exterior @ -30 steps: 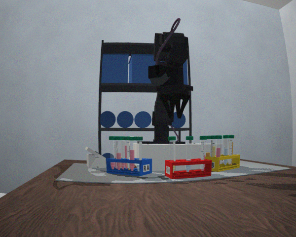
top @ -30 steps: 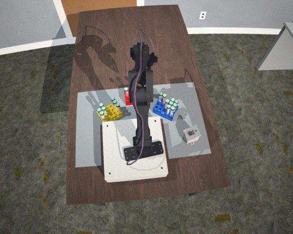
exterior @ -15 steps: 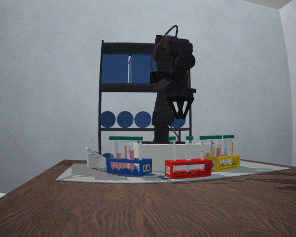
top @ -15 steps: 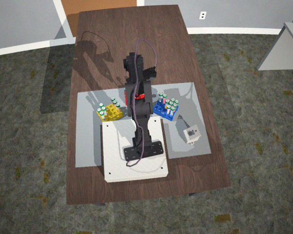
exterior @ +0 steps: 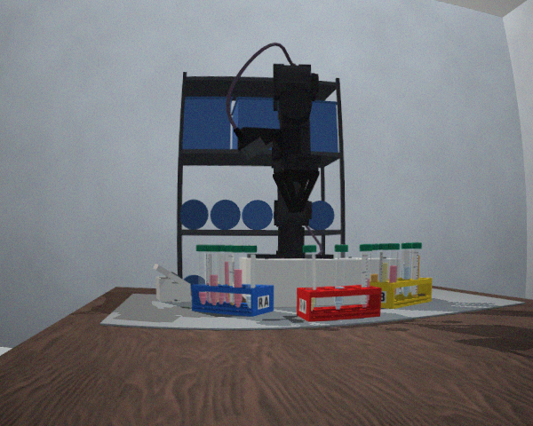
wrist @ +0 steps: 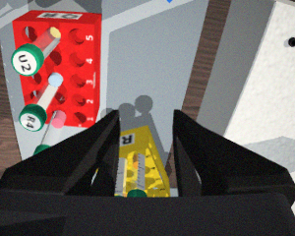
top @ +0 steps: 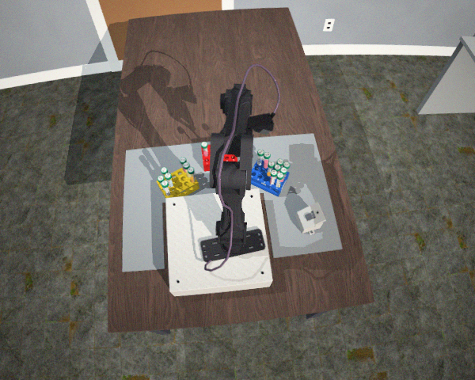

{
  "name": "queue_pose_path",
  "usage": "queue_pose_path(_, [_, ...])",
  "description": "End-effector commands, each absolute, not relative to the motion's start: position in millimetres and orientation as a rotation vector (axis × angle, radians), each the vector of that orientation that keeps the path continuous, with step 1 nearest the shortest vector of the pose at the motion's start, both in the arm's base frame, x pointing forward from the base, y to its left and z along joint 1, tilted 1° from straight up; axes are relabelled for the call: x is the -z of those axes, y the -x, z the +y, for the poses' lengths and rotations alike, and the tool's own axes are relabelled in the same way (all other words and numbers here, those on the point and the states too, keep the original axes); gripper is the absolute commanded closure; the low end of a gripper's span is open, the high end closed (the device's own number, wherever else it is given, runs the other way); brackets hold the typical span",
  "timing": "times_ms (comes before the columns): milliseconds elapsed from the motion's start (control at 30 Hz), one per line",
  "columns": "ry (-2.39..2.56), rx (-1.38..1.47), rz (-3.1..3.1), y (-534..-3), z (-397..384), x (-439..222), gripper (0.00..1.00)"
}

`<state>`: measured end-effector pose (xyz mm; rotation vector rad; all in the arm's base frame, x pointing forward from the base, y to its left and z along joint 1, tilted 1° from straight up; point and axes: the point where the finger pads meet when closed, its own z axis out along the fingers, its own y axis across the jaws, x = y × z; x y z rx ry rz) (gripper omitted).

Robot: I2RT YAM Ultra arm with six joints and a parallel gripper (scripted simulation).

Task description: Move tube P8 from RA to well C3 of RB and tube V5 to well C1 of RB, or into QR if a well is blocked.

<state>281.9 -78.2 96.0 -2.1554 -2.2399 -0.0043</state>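
My gripper (exterior: 297, 209) (wrist: 146, 119) is partly open and empty, high above the racks, with the yellow rack RB (top: 187, 191) (exterior: 411, 303) (wrist: 143, 135) showing between its fingertips in the wrist view. RB holds several green-capped tubes, in two groups. The blue rack RA (top: 266, 189) (exterior: 254, 310) holds several upright tubes; their labels cannot be read, so P8 and V5 cannot be picked out. The red rack QR (top: 206, 166) (exterior: 338, 315) (wrist: 90, 25) holds tube U2 (wrist: 29, 59), tube R4 (wrist: 32, 118) and a third tube with pink contents (wrist: 58, 119).
A small white box (top: 310, 221) (exterior: 165, 289) with a grey part on top stands at the right of the bench mat (top: 142, 221). The arm stands on a white platform (top: 188, 261) in front of the racks. In the top view the arm hides part of QR.
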Motion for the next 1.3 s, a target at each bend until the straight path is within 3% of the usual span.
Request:
queue_pose_path(0, [2.145, 0.020, -2.314, -280, -99, -113, 0.70])
queue_pose_path(833, [2.120, 0.005, -2.288, -250, -201, -100, 0.70])
queue_pose_path(1267, [2.125, 0.012, -2.294, -249, -188, -103, 0.70])
